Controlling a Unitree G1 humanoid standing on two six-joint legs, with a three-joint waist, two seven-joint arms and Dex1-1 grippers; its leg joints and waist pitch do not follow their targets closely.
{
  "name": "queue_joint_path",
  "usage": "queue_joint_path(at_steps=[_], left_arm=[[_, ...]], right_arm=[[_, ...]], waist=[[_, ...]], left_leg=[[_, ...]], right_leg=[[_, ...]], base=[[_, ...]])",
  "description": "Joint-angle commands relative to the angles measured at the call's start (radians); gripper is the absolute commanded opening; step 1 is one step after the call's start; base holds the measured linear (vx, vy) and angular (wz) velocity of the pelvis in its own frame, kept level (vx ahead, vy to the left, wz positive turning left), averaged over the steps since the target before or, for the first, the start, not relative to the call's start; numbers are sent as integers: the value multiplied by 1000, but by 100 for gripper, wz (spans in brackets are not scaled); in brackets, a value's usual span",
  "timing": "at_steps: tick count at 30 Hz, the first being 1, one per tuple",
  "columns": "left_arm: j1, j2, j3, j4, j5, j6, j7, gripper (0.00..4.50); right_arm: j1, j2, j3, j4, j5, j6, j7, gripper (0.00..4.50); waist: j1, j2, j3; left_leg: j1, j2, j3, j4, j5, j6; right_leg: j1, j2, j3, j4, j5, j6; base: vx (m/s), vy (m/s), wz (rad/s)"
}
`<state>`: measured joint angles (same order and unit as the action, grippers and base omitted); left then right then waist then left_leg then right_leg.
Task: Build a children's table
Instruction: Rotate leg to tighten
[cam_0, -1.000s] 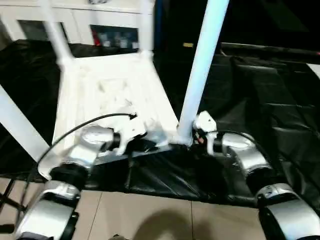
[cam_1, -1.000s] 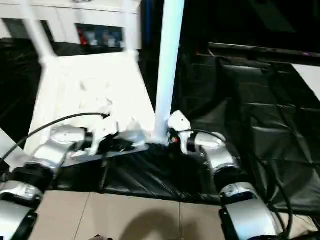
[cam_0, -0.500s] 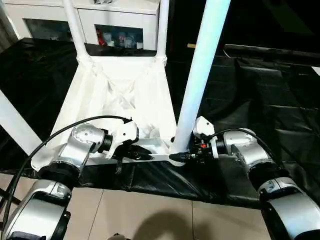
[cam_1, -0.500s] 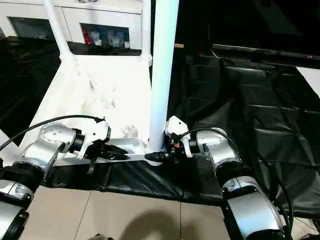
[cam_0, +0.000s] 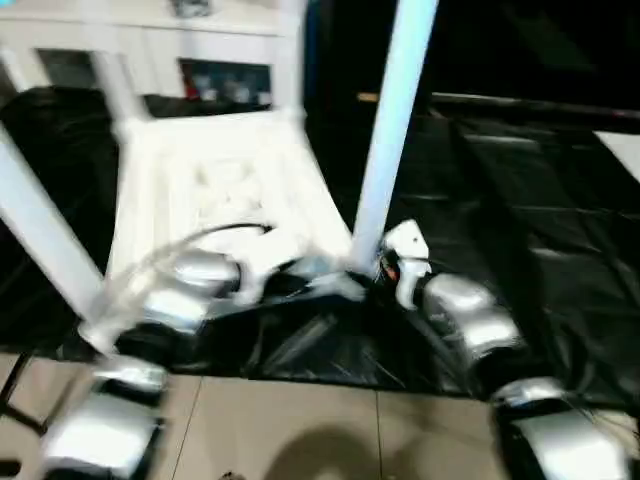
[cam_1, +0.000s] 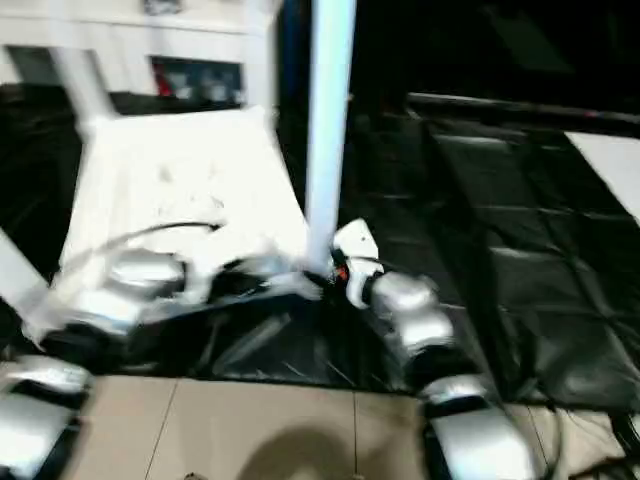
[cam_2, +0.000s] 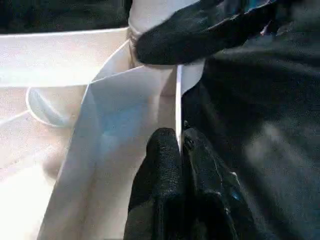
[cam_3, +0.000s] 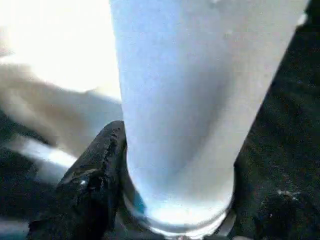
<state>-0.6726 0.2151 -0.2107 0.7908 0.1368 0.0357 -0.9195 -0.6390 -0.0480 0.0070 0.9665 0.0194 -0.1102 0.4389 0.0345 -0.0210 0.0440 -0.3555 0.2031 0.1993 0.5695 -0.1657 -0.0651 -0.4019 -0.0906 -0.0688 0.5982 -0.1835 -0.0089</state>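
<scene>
The children's table lies upside down on a black sheet, its white rimmed tabletop (cam_0: 220, 180) facing up with legs standing in the corner sockets. My left gripper (cam_2: 180, 137) is shut on the thin near rim (cam_2: 178, 100) of the tabletop, close to the near right corner. The near right leg (cam_0: 385, 140) rises from that corner as a thick white tube. My right gripper (cam_0: 375, 270) holds the foot of this leg (cam_3: 190, 100), one black finger (cam_3: 95, 170) pressed against its side just above the socket. That same finger (cam_2: 200, 35) shows in the left wrist view.
Three more white legs stand up: far left (cam_0: 110, 85), far right (cam_0: 290, 60) and near left (cam_0: 40, 230). A white cabinet (cam_0: 200, 40) stands behind. The black sheet (cam_0: 520, 200) spreads to the right. Tiled floor (cam_0: 300, 430) lies in front.
The head camera has swung and the picture has shifted. My right gripper's fingers have closed in on the foot of the near right leg. The left grip on the rim is unchanged.
</scene>
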Motion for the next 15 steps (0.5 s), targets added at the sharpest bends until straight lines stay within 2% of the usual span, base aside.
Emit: queue_joint_path(at_steps=[1, 2, 5, 6, 8, 10, 12, 13, 15], left_arm=[[12, -86, -57, -21, 7, 7, 43, 0], [13, -97, -63, -21, 13, 8, 52, 0], [16, -115, -82, -21, 25, 0, 62, 0], [16, -115, -84, -21, 26, -3, 60, 0], [19, -98, -81, -30, 22, -9, 41, 0], [24, -65, -77, -34, 23, -31, 13, 0], [24, -57, -76, -34, 25, -38, 9, 0], [30, -29, -69, -40, 13, -51, -36, 0], [33, -18, -68, -44, 9, -59, -56, 0]], right_arm=[[-3, 81, 49, 45, -46, 44, -76, 266], [-6, 94, 50, 46, -47, 47, -93, 266], [-8, 128, 71, 6, -52, -7, -47, 266], [-7, 125, 75, -2, -56, -21, -40, 301], [-9, 108, 49, -21, -20, -27, -2, 336], [-8, 75, 36, -39, 15, -21, 77, 354], [-8, 65, 36, -44, 22, -19, 100, 373], [-6, 17, 52, -53, 23, -19, 187, 373], [-5, -3, 62, -57, 19, -20, 219, 393]], waist=[[-5, 1, -43], [-9, 7, -44], [-10, 9, -45], [-11, 7, -47], [-10, 9, -50], [-9, 3, -51], [-6, 5, -52], [-5, 2, -52], [-3, 1, -55]], left_leg=[[17, 25, -31, -73, -444, -26], [16, 24, -31, -73, -449, -19], [21, 24, -32, -73, -478, -8], [18, 25, -32, -76, -475, -6], [13, 28, -31, -80, -452, -3], [11, 29, -26, -79, -433, 8], [11, 29, -22, -77, -417, 18], [9, 29, -20, -76, -406, 26], [4, 29, -19, -73, -370, 37]], right_leg=[[18, -56, 33, -112, -580, -103], [18, -56, 33, -117, -576, -98], [14, -53, 31, -120, -572, -95], [17, -55, 31, -118, -550, -100], [22, -53, 34, -112, -483, -118], [25, -52, 37, -105, -412, -148], [25, -53, 41, -103, -382, -162], [27, -54, 41, -102, -374, -167], [33, -55, 42, -97, -349, -173]], base=[[0, 0, 0], [0, 0, 0], [0, 0, 0], [0, 0, 0], [0, 0, 0], [0, 0, 0], [0, 0, 0], [0, 0, 0], [0, 0, 0]])
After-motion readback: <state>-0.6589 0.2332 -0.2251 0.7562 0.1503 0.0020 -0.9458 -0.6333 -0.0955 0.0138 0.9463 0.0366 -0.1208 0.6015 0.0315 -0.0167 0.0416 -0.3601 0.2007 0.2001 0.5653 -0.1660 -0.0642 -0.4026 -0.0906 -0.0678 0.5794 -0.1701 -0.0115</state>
